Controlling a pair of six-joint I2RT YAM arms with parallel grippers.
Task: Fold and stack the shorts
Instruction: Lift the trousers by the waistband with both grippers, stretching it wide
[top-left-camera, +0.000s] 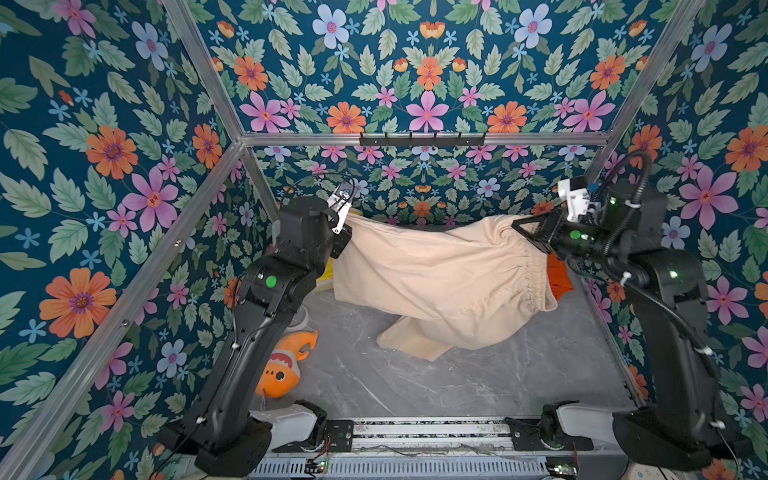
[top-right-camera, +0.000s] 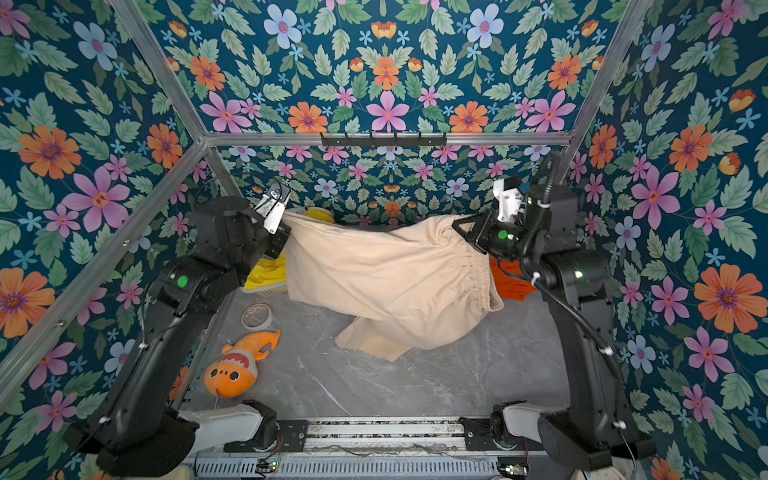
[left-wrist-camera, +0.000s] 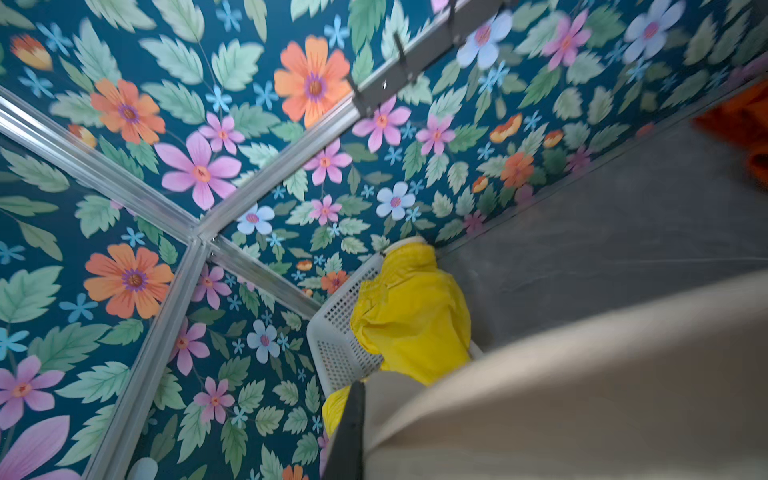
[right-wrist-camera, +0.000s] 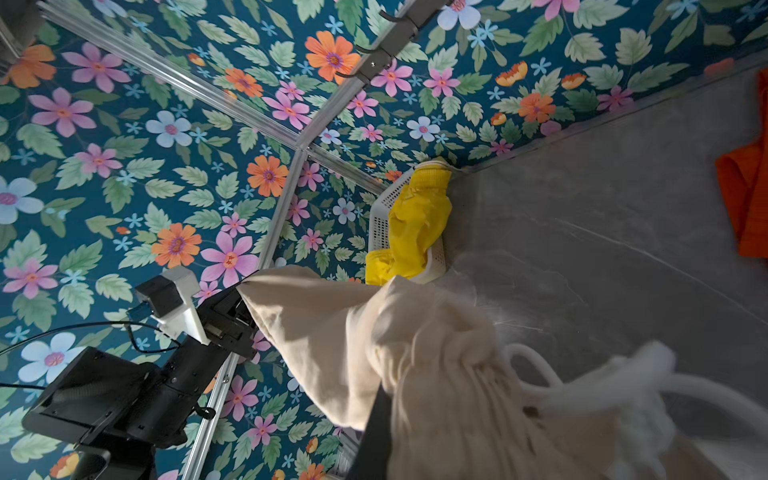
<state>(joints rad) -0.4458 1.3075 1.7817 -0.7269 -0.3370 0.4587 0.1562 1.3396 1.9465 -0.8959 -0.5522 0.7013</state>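
Aloft, beige shorts (top-left-camera: 436, 274); yellow shorts (left-wrist-camera: 411, 316) in basket (left-wrist-camera: 336, 345)

The beige shorts (top-left-camera: 440, 274) hide most of the orange shorts (top-left-camera: 561, 282) at their three o'clock and the yellow shorts (top-right-camera: 266, 272) (basket (top-right-camera: 272, 291) too) at nine; the drawstring (right-wrist-camera: 648, 370) is blurred.

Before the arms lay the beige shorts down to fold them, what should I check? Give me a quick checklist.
1. Left gripper shut on a corner of the beige shorts: ok.
2. Right gripper shut at the waistband end: ok.
3. Shorts hanging flat between the grippers: not ok, one leg droops crumpled below.
4. Bare table in front for laying down: ok; the plush fish lies off at the left edge.
5. Orange shorts folded: cannot tell, mostly hidden.
6. Yellow shorts out of the white basket: not ok, draped in it.
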